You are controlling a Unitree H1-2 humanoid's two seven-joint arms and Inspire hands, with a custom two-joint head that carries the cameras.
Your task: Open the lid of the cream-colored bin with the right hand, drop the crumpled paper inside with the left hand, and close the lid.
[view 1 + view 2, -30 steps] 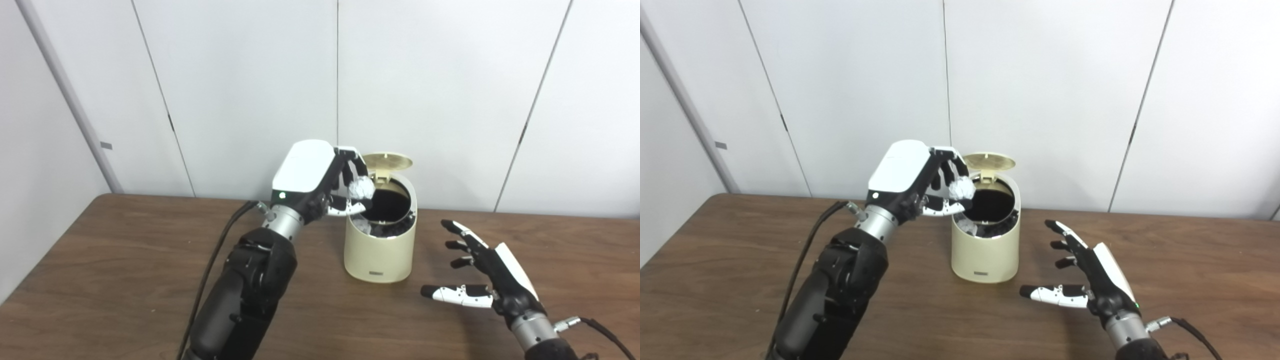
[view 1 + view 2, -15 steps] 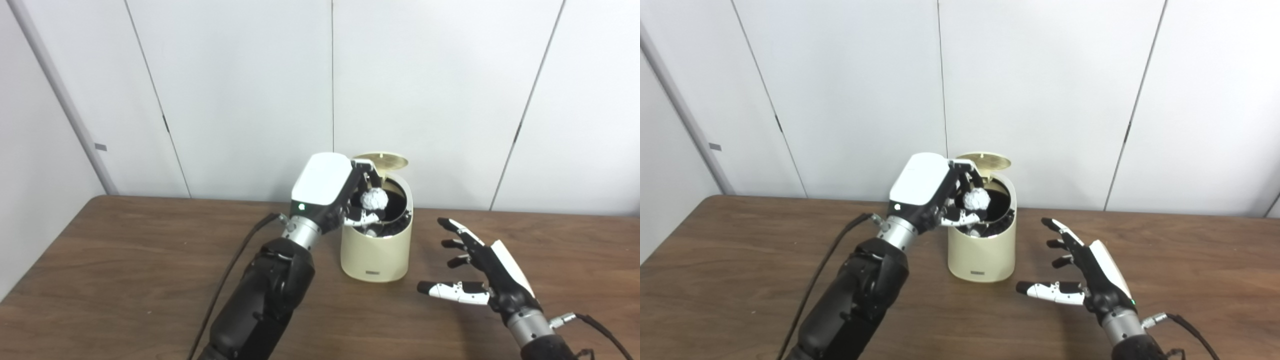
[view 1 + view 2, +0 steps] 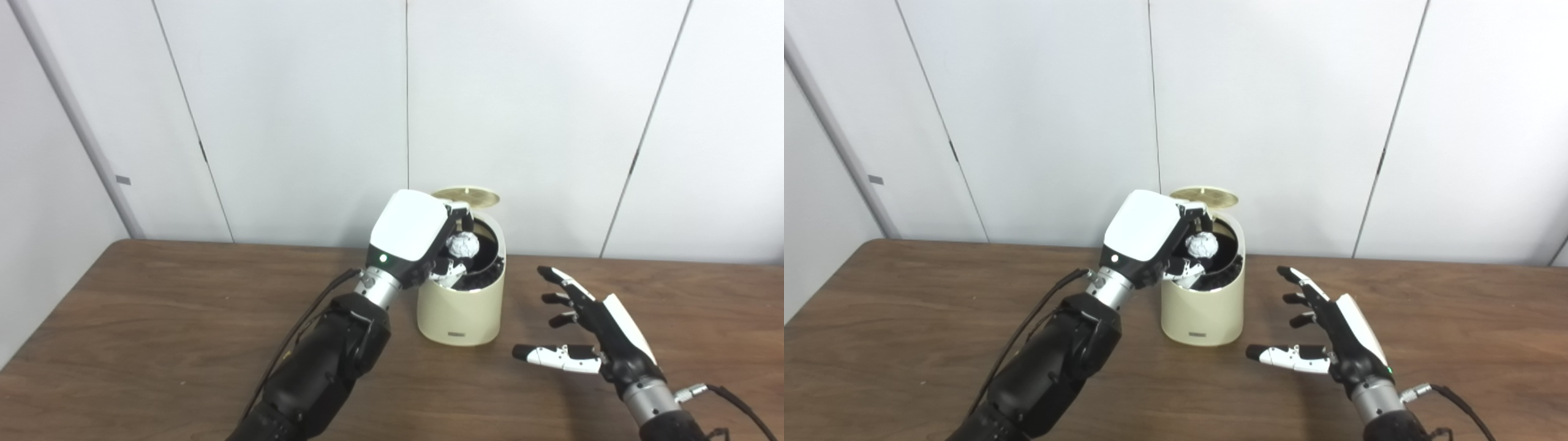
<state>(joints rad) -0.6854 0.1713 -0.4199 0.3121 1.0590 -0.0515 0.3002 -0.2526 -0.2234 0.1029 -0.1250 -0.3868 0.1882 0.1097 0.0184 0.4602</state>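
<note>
The cream-colored bin (image 3: pixel 460 306) stood on the brown worktop (image 3: pixel 153 318), close to the white wall (image 3: pixel 294 110) behind it. Its lid (image 3: pixel 467 196) was up — tipped back at the far side of the bin, so the dark mouth was open.

The left hand (image 3: pixel 422 236) was over the near left rim of the bin, with its white back facing up. Its fingers (image 3: pixel 1193 212) curled down into the open mouth. They were pinched on the crumpled paper (image 3: pixel 462 244), a small white ball that sat between the fingers and thumb, just inside the top of the bin and not yet let go. Some white bits showed lower down by the near rim, under the hand, but it was hard to tell what they were.

The right hand (image 3: pixel 591 337) was well to the right of the bin and a little nearer than it, just above the worktop. It held nothing — its fingers were spread wide apart and pointed up and to the left, toward the bin, and its thumb stuck out sideways. It did not touch the bin or the lid.

A black cable (image 3: pixel 294 334) ran along the left arm from near its wrist. Another thin cable (image 3: pixel 1458 401) came off the right wrist.
</note>
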